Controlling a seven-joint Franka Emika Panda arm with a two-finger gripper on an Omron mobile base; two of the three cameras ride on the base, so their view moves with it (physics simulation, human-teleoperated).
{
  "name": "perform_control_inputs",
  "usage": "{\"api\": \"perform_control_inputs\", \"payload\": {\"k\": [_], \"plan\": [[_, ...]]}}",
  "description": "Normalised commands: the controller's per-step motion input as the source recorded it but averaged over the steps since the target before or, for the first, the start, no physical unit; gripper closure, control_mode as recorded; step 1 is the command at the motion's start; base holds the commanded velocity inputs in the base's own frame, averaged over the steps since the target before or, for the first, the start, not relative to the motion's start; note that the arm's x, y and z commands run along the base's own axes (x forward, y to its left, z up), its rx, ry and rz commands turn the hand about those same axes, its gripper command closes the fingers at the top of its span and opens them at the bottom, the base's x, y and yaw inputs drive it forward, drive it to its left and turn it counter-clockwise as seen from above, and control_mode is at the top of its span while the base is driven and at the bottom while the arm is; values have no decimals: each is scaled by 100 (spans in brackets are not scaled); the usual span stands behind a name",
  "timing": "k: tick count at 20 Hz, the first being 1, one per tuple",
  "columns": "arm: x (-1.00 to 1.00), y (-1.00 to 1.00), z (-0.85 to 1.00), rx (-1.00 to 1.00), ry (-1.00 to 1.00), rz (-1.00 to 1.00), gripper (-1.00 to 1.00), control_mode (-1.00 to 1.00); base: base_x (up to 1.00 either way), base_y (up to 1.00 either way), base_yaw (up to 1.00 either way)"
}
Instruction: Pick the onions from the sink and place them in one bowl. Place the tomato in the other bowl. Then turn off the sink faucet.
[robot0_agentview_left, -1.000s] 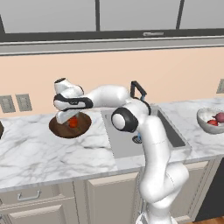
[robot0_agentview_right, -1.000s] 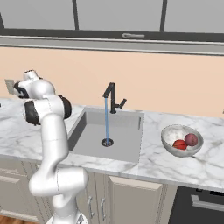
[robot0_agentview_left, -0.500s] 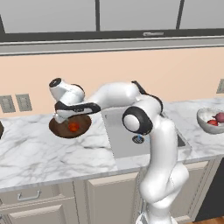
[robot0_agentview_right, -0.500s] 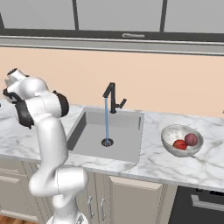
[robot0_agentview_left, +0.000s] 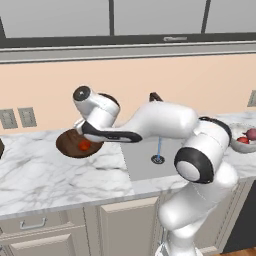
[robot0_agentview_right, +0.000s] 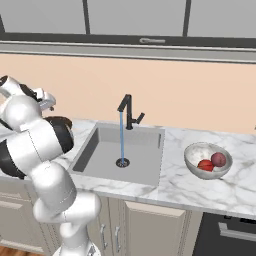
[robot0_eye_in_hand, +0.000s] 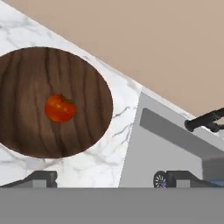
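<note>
The tomato (robot0_eye_in_hand: 59, 108) lies alone in the wide brown wooden bowl (robot0_eye_in_hand: 30, 74) on the counter left of the sink (robot0_agentview_right: 131, 150). My gripper (robot0_eye_in_hand: 107, 180) hangs open above the bowl's sink-side rim, with nothing between its fingertips (robot0_eye_in_hand: 41, 178). Both onions, one deep red (robot0_agentview_right: 205, 165) and one mauve-pink (robot0_agentview_right: 218, 159), rest in the pale grey-white bowl (robot0_agentview_right: 192, 156) right of the sink. The black faucet (robot0_agentview_right: 128, 112) stands behind the basin, and a thin blue stream of water (robot0_agentview_right: 121, 135) runs from it to the drain (robot0_agentview_right: 121, 162).
The marble counter (robot0_agentview_left: 45, 175) runs along both sides of the sink, with the beige wall close behind. Two wall sockets (robot0_agentview_left: 17, 117) sit at the far left. My own arm (robot0_agentview_left: 160, 120) arches over the basin.
The hand has risen from the wooden bowl and turned toward the sink, and the elbow has swung right. The tomato stays in the bowl.
</note>
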Motion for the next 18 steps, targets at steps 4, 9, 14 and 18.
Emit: {"api": "perform_control_inputs", "payload": {"k": [4, 9, 14, 18], "plan": [[-84, -91, 31, 19, 7, -10, -100, -100, 0, 0, 0], [-57, -54, 23, 8, 14, 0, -100, -100, 0, 0, 0], [-43, -77, 41, 18, 0, 0, -100, -100, 0, 0, 0], [-39, -97, 7, 17, 0, 10, -100, -100, 0, 0, 0]]}}
